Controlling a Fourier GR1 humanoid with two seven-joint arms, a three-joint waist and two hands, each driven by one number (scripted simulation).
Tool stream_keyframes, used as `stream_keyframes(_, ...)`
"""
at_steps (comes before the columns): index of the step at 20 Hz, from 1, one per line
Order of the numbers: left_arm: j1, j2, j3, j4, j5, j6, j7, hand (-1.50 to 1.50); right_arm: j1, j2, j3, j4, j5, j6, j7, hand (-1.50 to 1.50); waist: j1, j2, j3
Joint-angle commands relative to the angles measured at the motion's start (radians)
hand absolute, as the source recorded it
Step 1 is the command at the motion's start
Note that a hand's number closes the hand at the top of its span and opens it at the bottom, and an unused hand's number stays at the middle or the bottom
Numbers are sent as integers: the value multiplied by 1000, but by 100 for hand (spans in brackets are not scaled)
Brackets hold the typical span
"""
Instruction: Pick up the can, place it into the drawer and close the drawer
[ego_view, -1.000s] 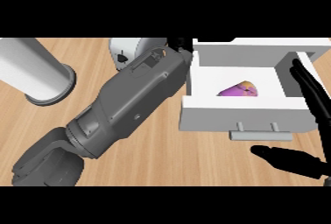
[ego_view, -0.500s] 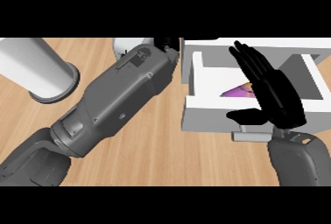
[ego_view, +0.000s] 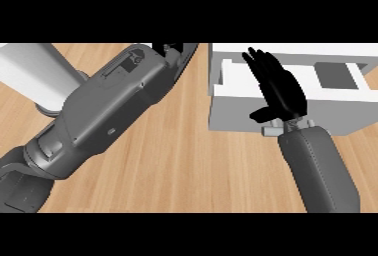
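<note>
The white drawer (ego_view: 236, 80) sits at the upper right, its grey front (ego_view: 244, 117) facing me. My right hand (ego_view: 279, 90) lies over the drawer's front edge with fingers straight and pointing away, just above the small handle (ego_view: 272, 130). The drawer is partly shut and the hand hides some of the inside, so no can shows. My left forearm (ego_view: 111, 115) crosses the left half of the view. Only a bit of the left hand (ego_view: 174, 49) shows at the top edge, beside the drawer's left wall.
A tall white cylinder (ego_view: 29, 70) stands at the left, behind my left forearm. The drawer's shaded inner side shows as a grey patch at the far right. Bare wooden counter (ego_view: 199, 165) lies between the two forearms.
My right hand came up from the lower right and now lies over the drawer's front. The purple item seen inside the drawer no longer shows. The left forearm fills more of the view.
</note>
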Motion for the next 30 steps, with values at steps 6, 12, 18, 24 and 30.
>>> stream_keyframes(6, 93, 112, 24, -117, -38, -45, 55, -150, -207, -16, -77, 431, 88, -236, -24, -150, 2, 9, 1)
stream_keyframes(12, 121, 139, 8, -203, -67, 0, 98, -150, -249, -2, -114, 602, 115, -422, -41, -150, 19, 15, 2)
stream_keyframes(18, 140, 179, 29, -254, -76, -5, 135, -150, -330, -2, -151, 741, 134, -549, -40, -150, 25, 19, 2)
stream_keyframes(24, 157, 224, 14, -340, -100, 4, 192, -150, -484, -57, -203, 869, 130, -566, -24, -150, 45, 20, 2)
stream_keyframes(30, 189, 202, 30, -345, -123, 15, 165, -150, -584, -105, -224, 940, 131, -580, -44, -150, 43, 29, 2)
